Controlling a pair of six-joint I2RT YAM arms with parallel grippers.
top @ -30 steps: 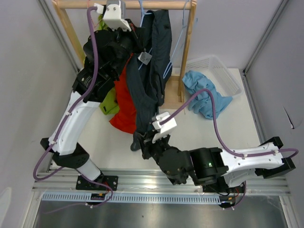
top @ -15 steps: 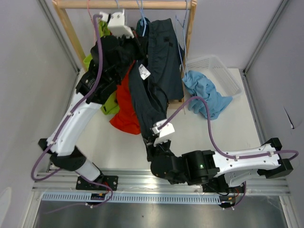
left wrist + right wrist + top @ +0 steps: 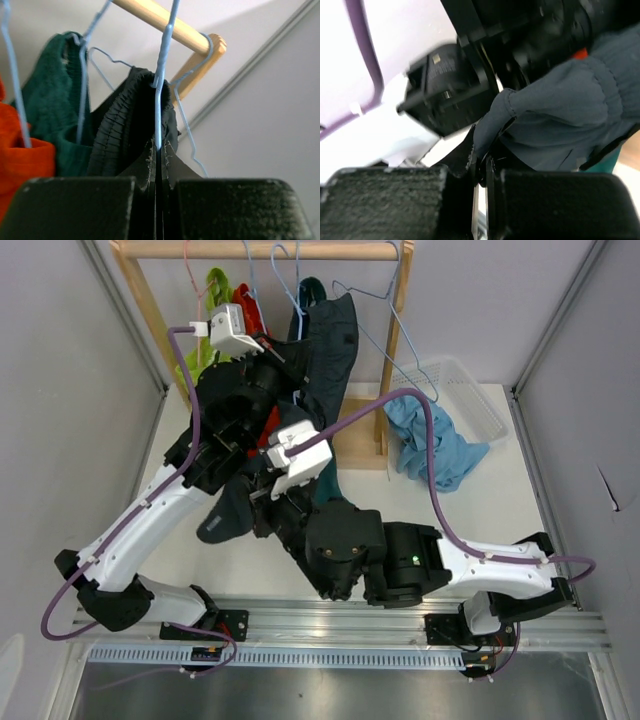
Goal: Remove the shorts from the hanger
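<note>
The dark navy shorts (image 3: 338, 345) hang on a blue wire hanger (image 3: 162, 65) from the wooden rod (image 3: 330, 250). My left gripper (image 3: 160, 160) is shut on that hanger's wire just below the shorts' pleated waistband (image 3: 122, 125). In the top view it (image 3: 283, 352) sits below the rod. My right gripper (image 3: 482, 160) is shut on a fold of the navy shorts' leg (image 3: 570, 110), held up near the left arm (image 3: 262, 498). Lime green (image 3: 215, 288), orange-red (image 3: 247, 302) and teal (image 3: 312, 290) shorts hang on the rod. The light blue shorts (image 3: 435, 440) lie by the basket.
A white mesh basket (image 3: 470, 390) stands at the back right. An empty blue wire hanger (image 3: 385, 315) hangs at the rod's right end. The rack's wooden posts (image 3: 398, 360) stand at the back. Both arms crowd together in the left middle of the table.
My right arm has swung up and left from the table front, carrying the navy shorts' leg toward the left arm. My left gripper has dropped lower below the rod.
</note>
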